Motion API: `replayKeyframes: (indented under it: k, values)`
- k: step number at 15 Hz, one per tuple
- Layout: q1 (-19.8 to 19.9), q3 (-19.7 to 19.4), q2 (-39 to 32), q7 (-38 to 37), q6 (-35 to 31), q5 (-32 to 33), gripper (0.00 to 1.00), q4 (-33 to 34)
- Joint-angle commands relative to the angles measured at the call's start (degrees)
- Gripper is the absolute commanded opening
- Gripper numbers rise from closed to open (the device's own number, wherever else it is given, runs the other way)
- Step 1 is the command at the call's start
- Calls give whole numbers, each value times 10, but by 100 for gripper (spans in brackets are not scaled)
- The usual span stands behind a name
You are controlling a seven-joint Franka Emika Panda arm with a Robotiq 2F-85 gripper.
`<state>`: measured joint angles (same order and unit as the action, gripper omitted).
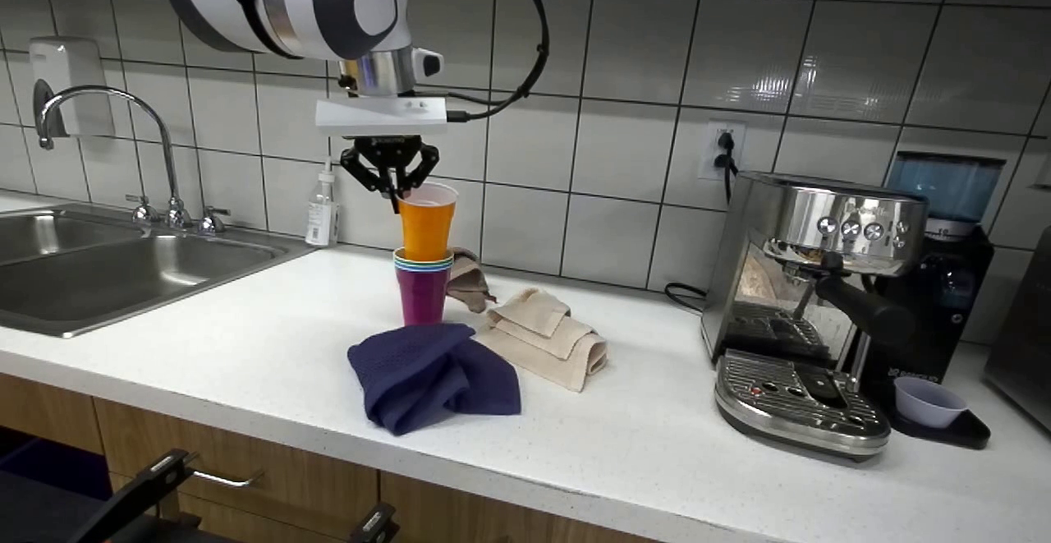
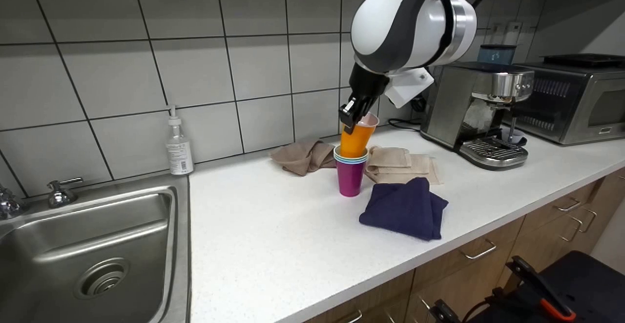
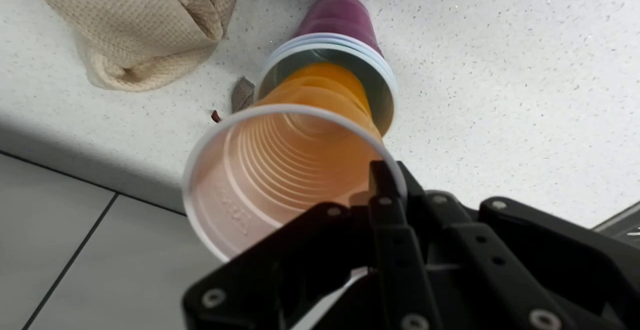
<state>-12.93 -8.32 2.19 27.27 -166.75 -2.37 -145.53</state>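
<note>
My gripper (image 1: 396,196) is shut on the rim wall of an orange plastic cup (image 1: 427,229), one finger inside and one outside. The grip also shows in the wrist view (image 3: 392,185). The orange cup (image 2: 356,141) is tilted, and its lower end is inside the mouth of a stack of cups. The outermost cup of the stack is purple (image 1: 422,296), with several pale blue-green rims at its top. In the wrist view the orange cup (image 3: 280,180) is seen from its open end and looks empty. Its bottom is inside the stack's top cup.
A dark blue cloth (image 1: 435,379) lies in front of the stack. A beige folded cloth (image 1: 546,333) and a brown cloth (image 2: 302,157) lie beside and behind it. An espresso machine (image 1: 813,305) stands further along the counter. A soap bottle (image 2: 179,147) stands by the sink (image 2: 180,245).
</note>
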Motion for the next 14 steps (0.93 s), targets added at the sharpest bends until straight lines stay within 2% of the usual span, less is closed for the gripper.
replayKeyframes:
  k: [1, 7, 8, 14]
  values:
    - [3, -1, -21, -4, -6, 25, 1, 17]
    - [2, -3, -46, -10, -1, 45, 1, 32]
    - [43, 38, -50, -17, -2, 53, 1, 34]
    - [73, 65, -73, -45, -1, 90, 1, 48]
